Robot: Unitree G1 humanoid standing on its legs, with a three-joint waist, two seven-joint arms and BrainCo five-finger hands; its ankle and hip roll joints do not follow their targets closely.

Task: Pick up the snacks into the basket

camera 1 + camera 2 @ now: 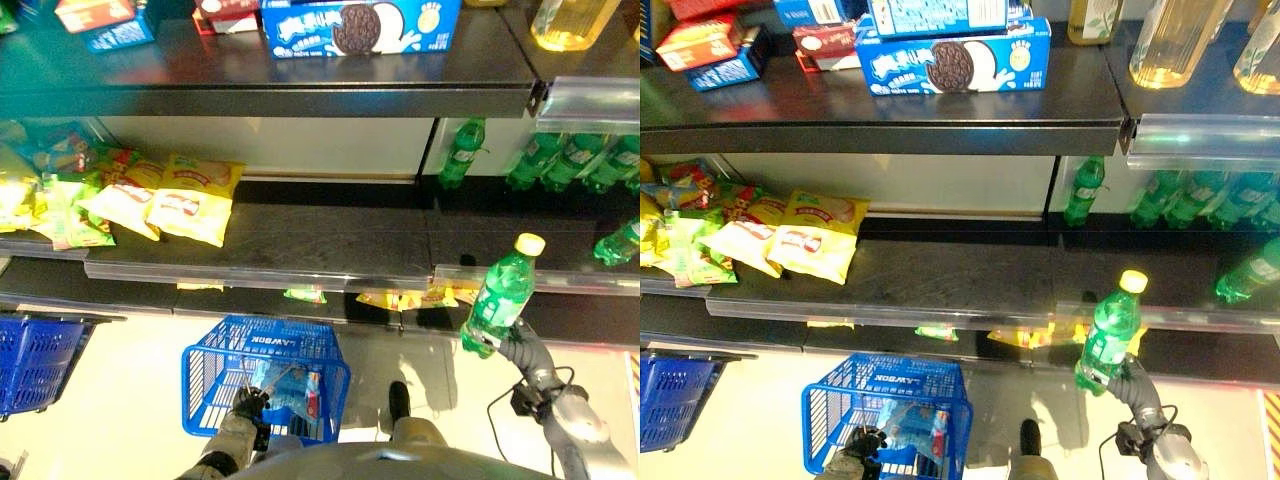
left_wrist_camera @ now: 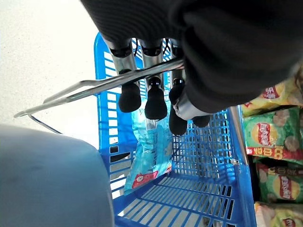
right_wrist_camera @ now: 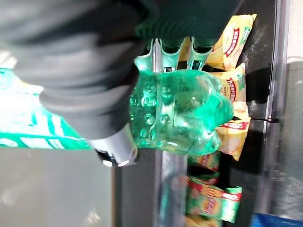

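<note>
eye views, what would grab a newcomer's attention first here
The green bottle with a yellow cap stands out, held upright by the right hand in front of the shelf edge. Next, the blue basket hangs by its handle from the left hand, a light blue snack bag inside it.

The left hand [image 2: 156, 94] hangs low with its fingers curled round the basket handle [image 2: 99, 87], while the right hand [image 1: 505, 345], raised on a bent arm, grips a green bottle [image 1: 500, 295] upright.

the second blue basket [image 1: 35, 358] is cut off at the edge, its contents perhaps hidden.
</note>
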